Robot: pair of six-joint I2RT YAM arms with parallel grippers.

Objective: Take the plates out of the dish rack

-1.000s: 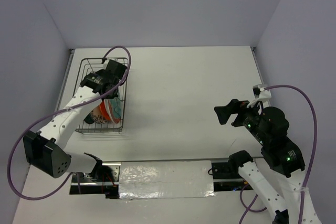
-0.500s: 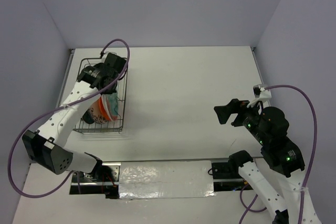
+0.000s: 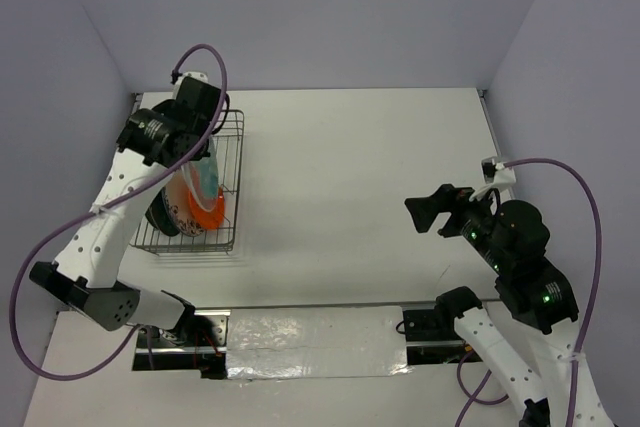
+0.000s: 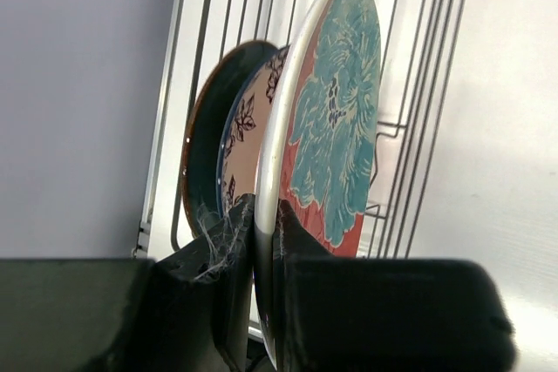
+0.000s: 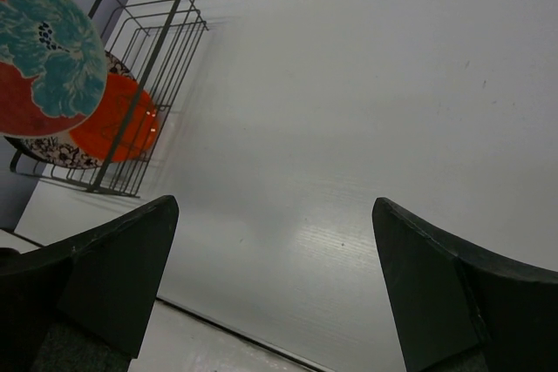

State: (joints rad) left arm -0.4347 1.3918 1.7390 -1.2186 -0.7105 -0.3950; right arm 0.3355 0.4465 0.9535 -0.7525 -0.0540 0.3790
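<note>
At the left side of the table (image 3: 360, 167) stands the dish rack (image 3: 232, 137), with other plates (image 4: 218, 128) upright inside. The red plate with teal flowers (image 4: 336, 128) is over them, its rim pinched by the left gripper (image 4: 261, 215). I think it should rise straight, clear of the wires, before tilting. The right gripper (image 5: 275, 206) hangs well apart, fingers spread.
</note>
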